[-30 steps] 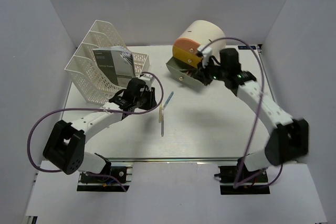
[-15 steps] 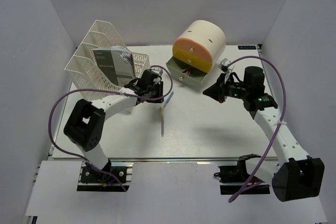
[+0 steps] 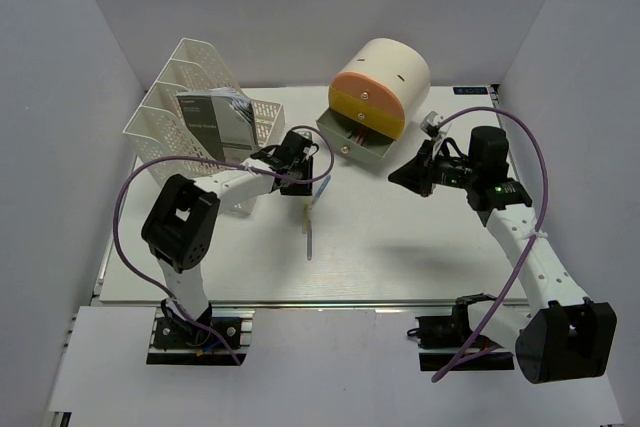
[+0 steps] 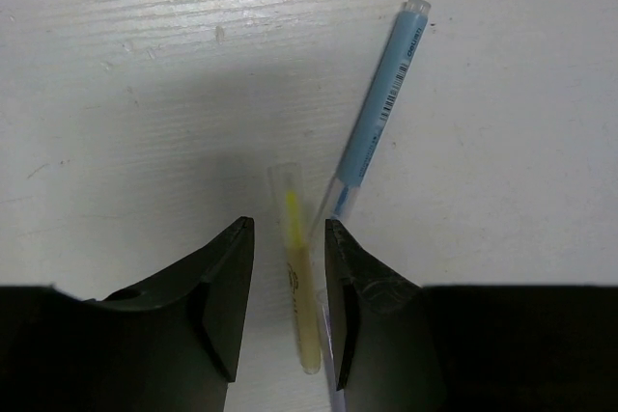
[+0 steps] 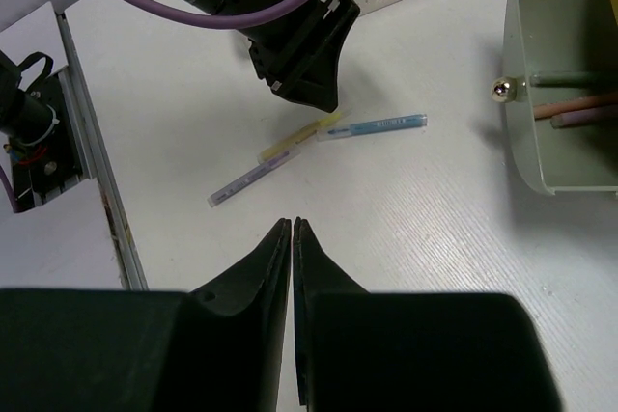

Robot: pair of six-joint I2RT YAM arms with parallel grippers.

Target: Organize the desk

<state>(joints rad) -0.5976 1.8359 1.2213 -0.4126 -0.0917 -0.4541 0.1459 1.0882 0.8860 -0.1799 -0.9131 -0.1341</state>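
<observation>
On the white desk [image 3: 420, 247] three pens lie together: a yellow pen [image 4: 297, 282], a blue pen [image 4: 381, 108] and a purple pen [image 5: 253, 179]. My left gripper [image 4: 288, 238] is open low over them. Its fingers [image 4: 227, 287] straddle the yellow pen, which lies loose on the desk between them. From above, the left gripper [image 3: 296, 181] sits at the pens' far end. My right gripper [image 5: 292, 226] hovers to the right of the pens, empty, its jaws together but for a hairline slit. In the top view the right gripper [image 3: 398, 175] is in front of the open drawer.
A white mesh file rack [image 3: 185, 142] holding a booklet [image 3: 216, 122] stands at the back left. A cream cylindrical drawer unit [image 3: 385, 72] stands at the back, its grey drawer [image 3: 355, 145] pulled out with pens [image 5: 575, 108] inside. A metal rail [image 3: 330, 305] runs along the front edge.
My right gripper has pulled back from the drawer knob to above the desk, its jaws staying together. My left gripper has slid right, over the pens.
</observation>
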